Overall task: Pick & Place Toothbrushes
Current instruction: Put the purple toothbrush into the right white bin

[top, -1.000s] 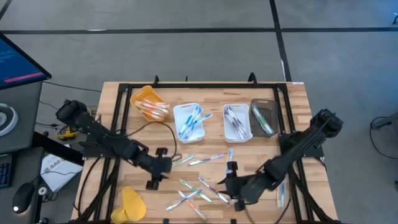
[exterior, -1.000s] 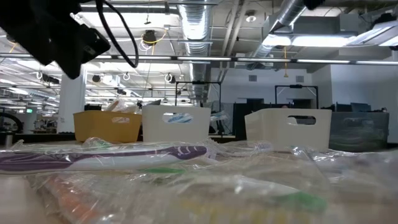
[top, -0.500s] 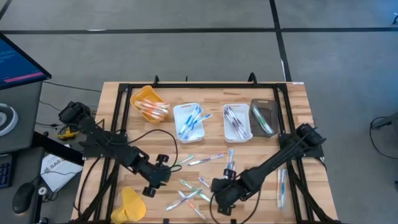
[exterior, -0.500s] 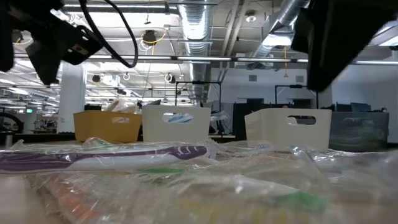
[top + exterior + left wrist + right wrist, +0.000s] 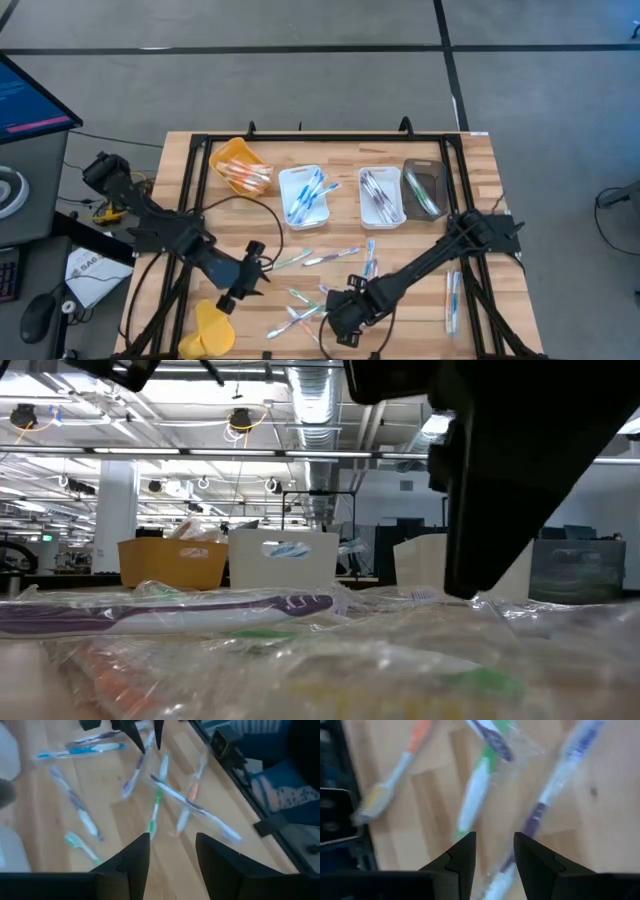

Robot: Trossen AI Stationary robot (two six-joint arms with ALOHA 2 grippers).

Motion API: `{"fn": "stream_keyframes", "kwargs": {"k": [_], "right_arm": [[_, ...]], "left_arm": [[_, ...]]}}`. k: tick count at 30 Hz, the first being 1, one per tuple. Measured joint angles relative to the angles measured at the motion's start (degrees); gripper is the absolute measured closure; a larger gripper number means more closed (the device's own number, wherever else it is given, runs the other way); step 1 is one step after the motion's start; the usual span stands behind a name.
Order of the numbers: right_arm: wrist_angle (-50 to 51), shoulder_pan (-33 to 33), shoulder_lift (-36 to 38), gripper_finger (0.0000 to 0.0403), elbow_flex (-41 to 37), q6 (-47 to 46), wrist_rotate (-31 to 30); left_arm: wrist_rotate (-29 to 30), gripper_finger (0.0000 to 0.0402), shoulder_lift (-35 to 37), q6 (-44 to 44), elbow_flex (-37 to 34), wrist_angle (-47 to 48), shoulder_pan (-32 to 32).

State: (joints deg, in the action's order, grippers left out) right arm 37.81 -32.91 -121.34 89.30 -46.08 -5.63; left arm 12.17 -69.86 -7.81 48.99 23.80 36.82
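Nearby, loose toothbrushes between left gripper and right gripper (both jaws parted, empty), trays beyond.

Worktop front middle crowded: loose toothbrushes scattered, several crossing each other (no flat gap between them near front edge). Right gripper low over that pile, fingers apart with nothing between; its arm crosses front right diagonally. Left gripper just left of pile, fingers apart, bare wood under them. Back row blocked by yellow bin, two white bins, dark bin. Bare strip between bins and pile. Yellow object at front left.
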Motion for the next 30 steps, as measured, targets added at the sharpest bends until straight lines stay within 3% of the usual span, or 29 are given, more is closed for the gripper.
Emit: {"fn": "stream_keyframes", "kwargs": {"k": [13,30], "right_arm": [[2.0,2.1,0.1,0.0305,0.0,-3.2,-0.5],[0.0,2.1,0.1,0.0277,-2.8,-8.0,-0.9]], "left_arm": [[0.7,0.0247,1.2,8.5,0.0,-0.8,-0.6],[0.5,0.0247,1.2,8.9,0.0,-0.7,-0.6]]}}
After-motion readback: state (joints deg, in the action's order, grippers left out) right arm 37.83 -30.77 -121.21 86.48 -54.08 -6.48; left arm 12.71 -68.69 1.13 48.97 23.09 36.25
